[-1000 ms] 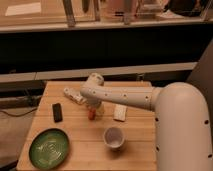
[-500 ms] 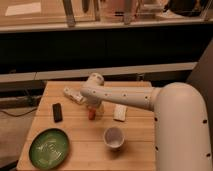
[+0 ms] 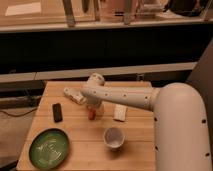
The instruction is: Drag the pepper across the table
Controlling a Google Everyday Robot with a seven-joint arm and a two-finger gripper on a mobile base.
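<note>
The pepper [image 3: 91, 115], small and red-orange, lies near the middle of the wooden table [image 3: 80, 131]. My gripper [image 3: 93, 107] hangs straight down over it at the end of the white arm, which reaches in from the right. Its fingers stand open around the pepper's top, and the arm's wrist hides their upper part. I cannot tell whether they touch the pepper.
A black block [image 3: 57, 112] lies left of the pepper. A whitish bottle [image 3: 74, 96] lies on its side behind it. A white packet [image 3: 120, 112] sits to the right, a white cup [image 3: 113, 137] in front, and a green plate [image 3: 49, 148] at the front left.
</note>
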